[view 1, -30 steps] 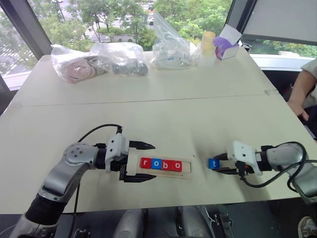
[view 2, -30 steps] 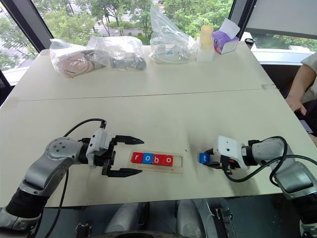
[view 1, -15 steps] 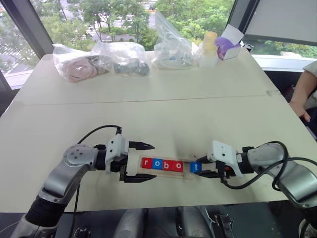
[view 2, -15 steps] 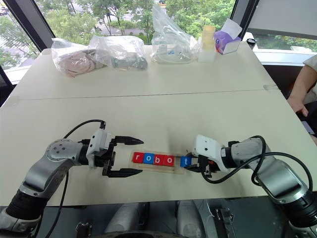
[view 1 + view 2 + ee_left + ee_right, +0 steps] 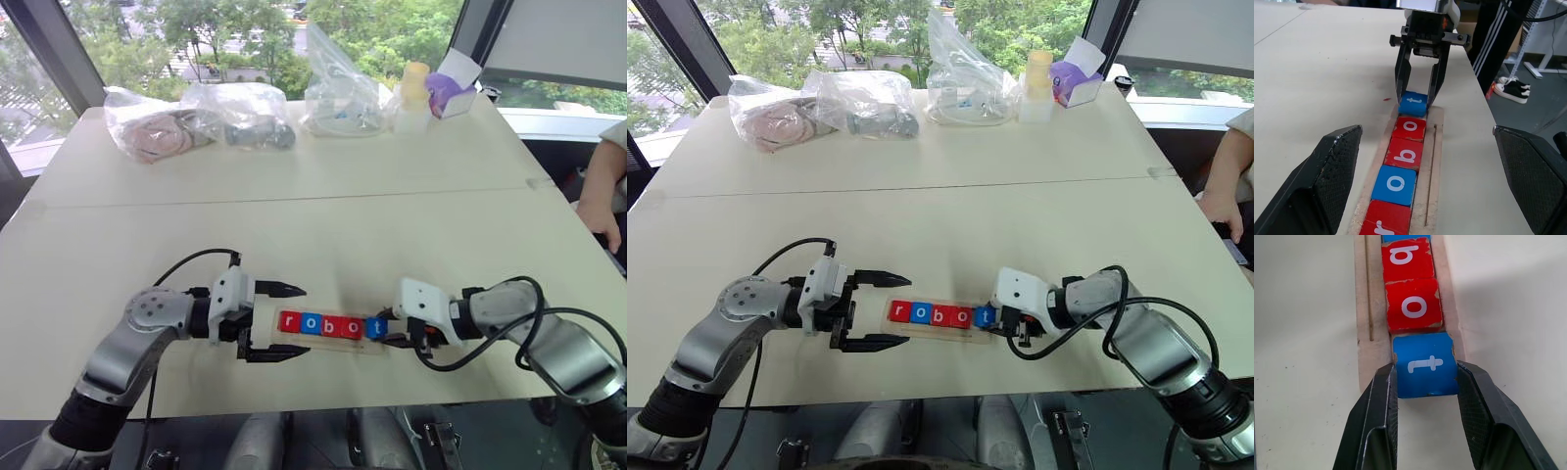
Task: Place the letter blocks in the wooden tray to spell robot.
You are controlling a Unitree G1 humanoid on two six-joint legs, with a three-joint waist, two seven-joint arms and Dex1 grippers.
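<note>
While the blue t block (image 5: 1425, 365) is clamped between the two black fingers of the right gripper (image 5: 1426, 382), it is held at the right end of the wooden tray (image 5: 328, 340), just beyond the red o block (image 5: 1413, 305) and nearly touching it. Four letter blocks are seen lying in a row in the tray: a red r (image 5: 289, 321), a blue o (image 5: 311, 323), a red b (image 5: 331, 325) and the red o, with the t closing the line so that the word reads robot. Whether the t rests fully on the wood cannot be told; in the right wrist view its near edge reaches the tray's end.

At the tray's left end the left gripper (image 5: 284, 321) is held with its fingers spread wide, one on either side of the wood, nothing being gripped between them.

Farther back on the pale table (image 5: 313, 225) several clear plastic bags (image 5: 196, 119), a small bottle (image 5: 411, 98) and a tissue box (image 5: 453, 83) are set near the window. A person's hand (image 5: 596, 211) is seen just beyond the table's right edge.
</note>
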